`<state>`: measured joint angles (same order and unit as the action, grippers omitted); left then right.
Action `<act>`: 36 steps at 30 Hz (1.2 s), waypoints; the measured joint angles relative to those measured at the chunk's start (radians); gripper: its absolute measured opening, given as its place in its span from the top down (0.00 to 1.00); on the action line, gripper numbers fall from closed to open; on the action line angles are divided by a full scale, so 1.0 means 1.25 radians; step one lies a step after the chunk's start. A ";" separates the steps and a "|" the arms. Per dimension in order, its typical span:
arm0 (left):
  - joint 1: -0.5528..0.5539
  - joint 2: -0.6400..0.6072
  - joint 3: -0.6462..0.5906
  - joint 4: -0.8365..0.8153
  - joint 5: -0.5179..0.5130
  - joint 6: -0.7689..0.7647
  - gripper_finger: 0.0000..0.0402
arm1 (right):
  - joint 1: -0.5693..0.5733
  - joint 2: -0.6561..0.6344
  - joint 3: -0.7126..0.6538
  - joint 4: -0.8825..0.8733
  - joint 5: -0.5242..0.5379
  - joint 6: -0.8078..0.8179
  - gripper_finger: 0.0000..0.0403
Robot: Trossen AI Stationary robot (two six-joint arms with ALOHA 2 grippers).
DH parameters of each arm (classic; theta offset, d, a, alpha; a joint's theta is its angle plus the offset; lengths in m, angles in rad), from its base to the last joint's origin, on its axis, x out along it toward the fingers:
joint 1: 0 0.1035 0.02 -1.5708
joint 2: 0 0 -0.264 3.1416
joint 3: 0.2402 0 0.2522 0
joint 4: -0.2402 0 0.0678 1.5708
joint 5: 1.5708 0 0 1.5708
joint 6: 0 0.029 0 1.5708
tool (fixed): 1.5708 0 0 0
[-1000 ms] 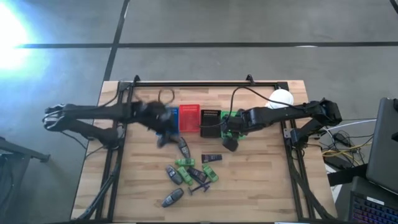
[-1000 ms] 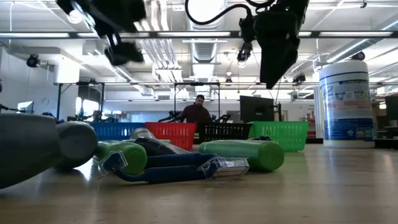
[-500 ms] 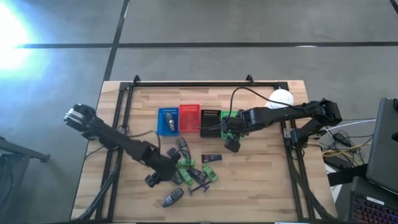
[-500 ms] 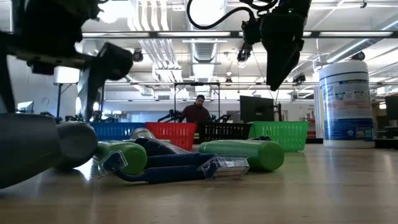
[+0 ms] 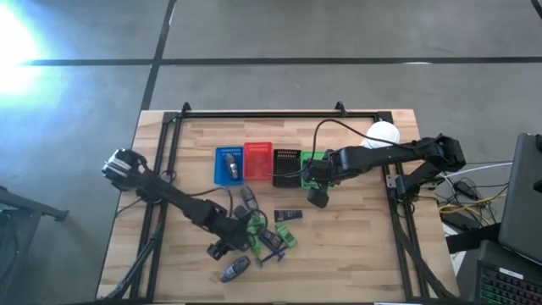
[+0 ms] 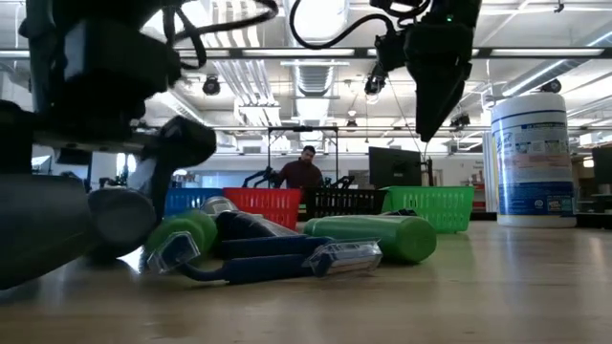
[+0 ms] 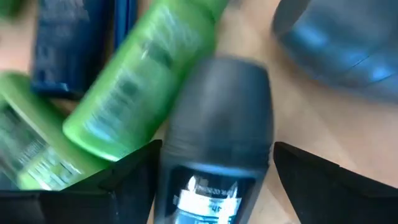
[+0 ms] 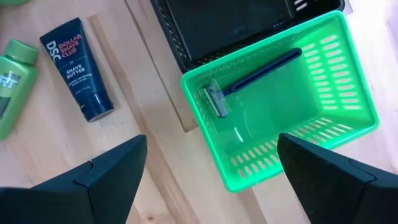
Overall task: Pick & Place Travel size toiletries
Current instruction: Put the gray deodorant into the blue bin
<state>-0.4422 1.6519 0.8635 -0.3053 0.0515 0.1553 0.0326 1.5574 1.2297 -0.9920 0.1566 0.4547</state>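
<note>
The toiletries lie in a pile (image 5: 261, 232) on the table's near middle: grey tubes, green tubes, dark packets and a razor. My left gripper (image 5: 222, 246) is low at the pile's left side and open. Its fingers stand on either side of a grey tube with a dark cap (image 7: 217, 130), which lies on the wood beside a green tube (image 7: 140, 81). My right gripper (image 5: 315, 198) is open and empty, above the table just near of the green basket (image 8: 280, 93). That basket holds a razor (image 8: 249, 78).
The blue (image 5: 229, 164), red (image 5: 258, 161), black (image 5: 286, 166) and green baskets stand in a row at mid-table; the blue one holds a grey tube. A white round container (image 5: 383, 134) stands at the far right. A dark blue tube (image 8: 78, 68) lies by the right gripper.
My left gripper has left the blue basket, swung toward the table's near edge and come down to the left side of the pile, its fingers now around a grey tube. A grey tube lies in the blue basket.
</note>
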 joint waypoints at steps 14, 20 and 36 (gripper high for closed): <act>0.000 -0.170 0.054 -0.307 -0.092 -0.570 0.47 | 0.000 0.000 -0.002 -0.002 0.000 -0.012 0.22; 0.094 -0.375 0.065 -0.419 -0.389 -1.196 0.47 | -0.016 0.000 -0.001 0.004 0.055 0.037 0.26; 0.625 -0.438 -0.096 -0.227 -0.148 -0.810 0.47 | -0.052 0.000 -0.001 0.068 0.107 0.136 0.23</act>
<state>0.3389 1.1038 0.7432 -0.5886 -0.1333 -0.8568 -0.0329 1.5570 1.2285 -0.9065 0.2897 0.6244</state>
